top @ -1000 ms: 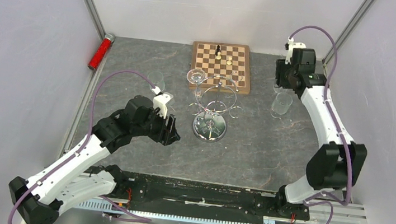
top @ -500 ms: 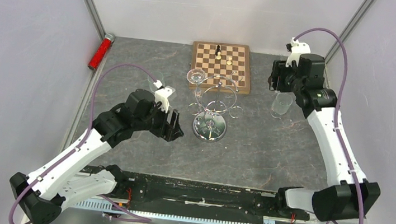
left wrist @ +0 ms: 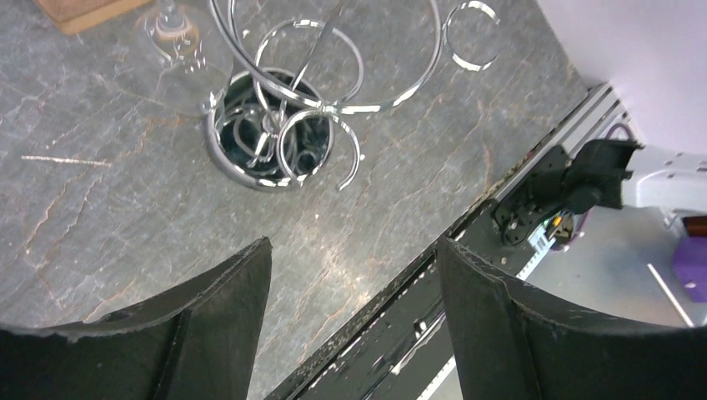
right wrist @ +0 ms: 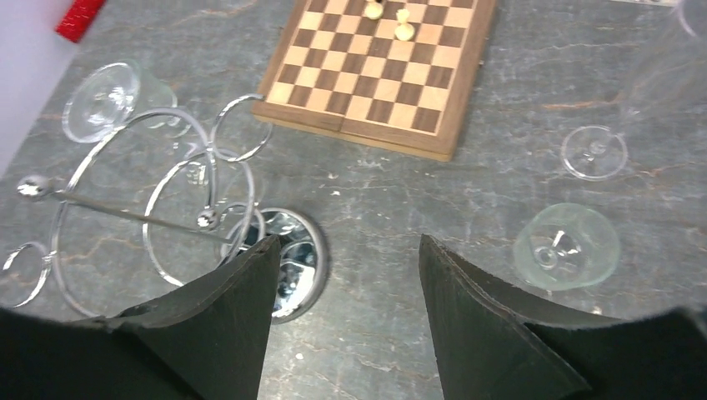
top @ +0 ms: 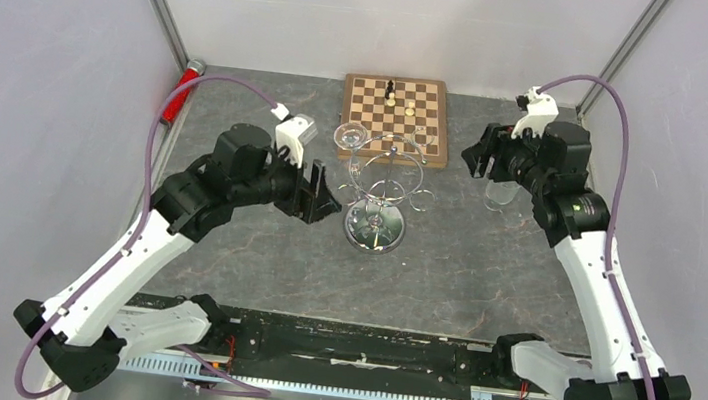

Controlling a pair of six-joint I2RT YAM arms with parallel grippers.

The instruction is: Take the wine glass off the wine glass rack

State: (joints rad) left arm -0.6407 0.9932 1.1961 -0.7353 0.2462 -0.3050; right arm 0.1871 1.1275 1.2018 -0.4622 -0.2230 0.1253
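The chrome wine glass rack (top: 382,185) stands mid-table on its round mirrored base (top: 374,228). A clear wine glass (top: 349,137) hangs upside down on its far-left loop, close to the chessboard corner. My left gripper (top: 322,196) is open and empty just left of the rack. In the left wrist view (left wrist: 353,243) it hovers above the table, with the rack base (left wrist: 268,137) and the glass (left wrist: 171,37) ahead. My right gripper (top: 481,154) is open and empty to the right of the rack. Its wrist view (right wrist: 349,242) shows the rack (right wrist: 167,200) and a glass (right wrist: 108,96).
A wooden chessboard (top: 397,114) with a few pieces lies behind the rack. A loose glass (top: 502,192) stands at the right under my right arm; the right wrist view shows it (right wrist: 567,246) and another glass foot (right wrist: 594,152). A red cylinder (top: 179,92) lies by the left wall.
My left gripper has risen and moved toward the rack's left side. My right gripper has swung from the back right corner leftward toward the rack. The rack and the glass have not moved.
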